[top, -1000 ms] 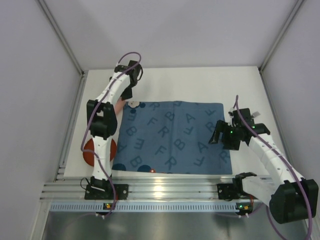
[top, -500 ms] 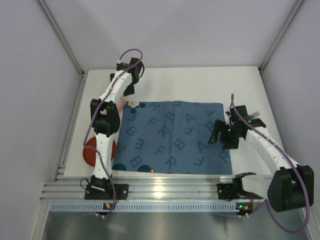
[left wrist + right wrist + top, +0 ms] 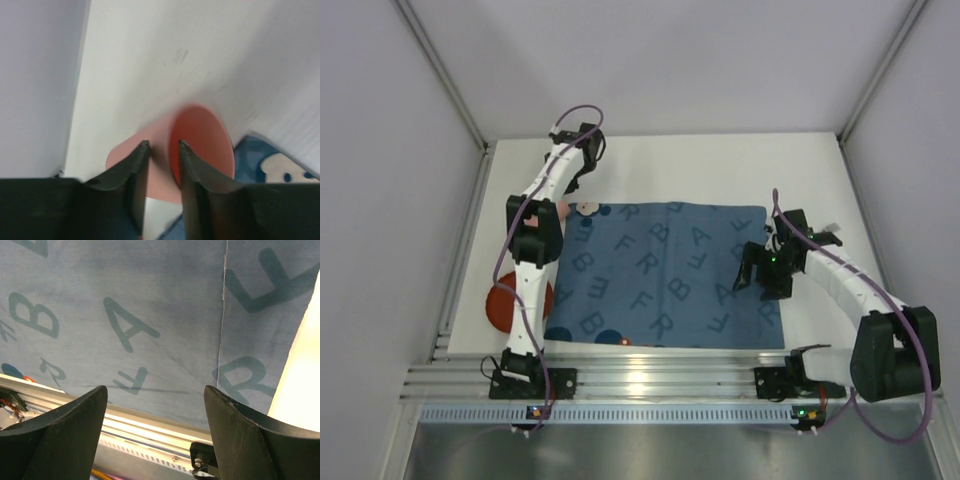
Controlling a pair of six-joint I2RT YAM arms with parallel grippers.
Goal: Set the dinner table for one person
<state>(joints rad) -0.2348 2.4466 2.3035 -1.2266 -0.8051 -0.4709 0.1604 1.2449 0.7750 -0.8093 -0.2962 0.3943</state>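
A pink cup [image 3: 125,156] with an orange-red inside [image 3: 205,142] rests on the white dinner table [image 3: 720,170] by the far left corner of the blue letter-printed mat [image 3: 660,270]. My left gripper [image 3: 162,145] reaches down onto it: one finger is outside the pink wall, the other inside the mouth, a narrow gap between them. Whether they press the wall is blurred. From above, the cup [image 3: 560,212] peeks out beside the left gripper [image 3: 570,193]. My right gripper [image 3: 752,270] hovers wide open over the mat's right part [image 3: 150,300], holding nothing.
A red plate [image 3: 498,305] lies on the table at the near left, partly behind the left arm. The aluminium rail [image 3: 650,385] runs along the near edge. Grey walls close in the left, right and back sides. A white printed figure [image 3: 282,170] marks the mat's corner.
The left gripper's fingers have drawn much closer together around the cup's rim. The right arm has swung left and a little farther over the mat, jaws unchanged.
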